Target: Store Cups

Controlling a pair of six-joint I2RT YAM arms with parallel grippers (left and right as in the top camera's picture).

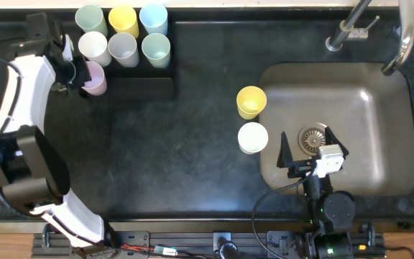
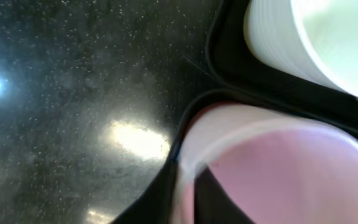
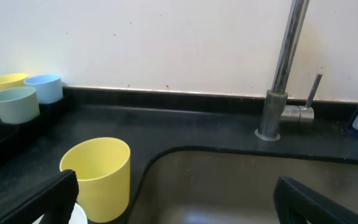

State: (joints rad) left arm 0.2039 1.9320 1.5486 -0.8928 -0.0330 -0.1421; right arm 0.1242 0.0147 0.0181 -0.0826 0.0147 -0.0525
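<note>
The left gripper (image 1: pixel 74 74) is opening to let go of the rim of a pink cup (image 1: pixel 95 79) at the near left corner of the black tray (image 1: pixel 146 88), just beside a white cup (image 1: pixel 93 46) already stored there. The pink cup appears to sit partly over the tray's edge. To finish well, the arm likely needs to keep the cup level, set it fully inside the edge and clear of its neighbour, and finish letting go only once the base rests.

A yellow cup (image 1: pixel 251 101) and another white cup (image 1: pixel 252 137) wait on the dark speckled counter (image 1: pixel 157 158) beside the steel sink (image 1: pixel 379 93). The right gripper (image 1: pixel 312 147) hangs over the sink with its fingers spread, grasping nothing. A tap (image 3: pixel 284 74) rises before a pale wall (image 3: pixel 166 37).
</note>
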